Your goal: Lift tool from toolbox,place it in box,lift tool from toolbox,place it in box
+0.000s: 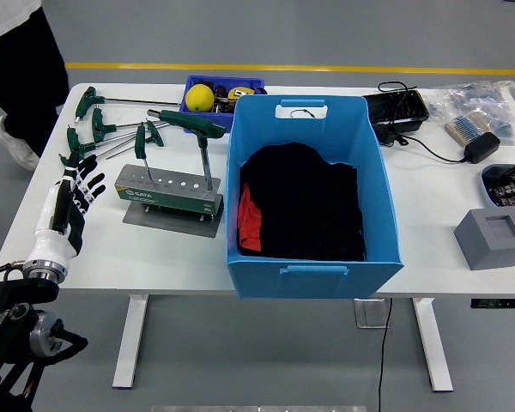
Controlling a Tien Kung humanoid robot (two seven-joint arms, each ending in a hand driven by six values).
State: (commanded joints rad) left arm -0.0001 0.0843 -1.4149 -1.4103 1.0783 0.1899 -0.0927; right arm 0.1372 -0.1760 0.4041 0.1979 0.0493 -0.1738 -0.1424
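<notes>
The white table (pixel 429 257) stands on a grey floor with a yellow line at 12 o'clock. Dark contents of the blue box (pixel 313 193) are hard to identify. The left hand (pixel 69 202), at 9 o'clock, is flat with fingers relaxed, holding nothing. Two T-handle tools stand in the tool holder (pixel 167 193); the others lie behind.
</notes>
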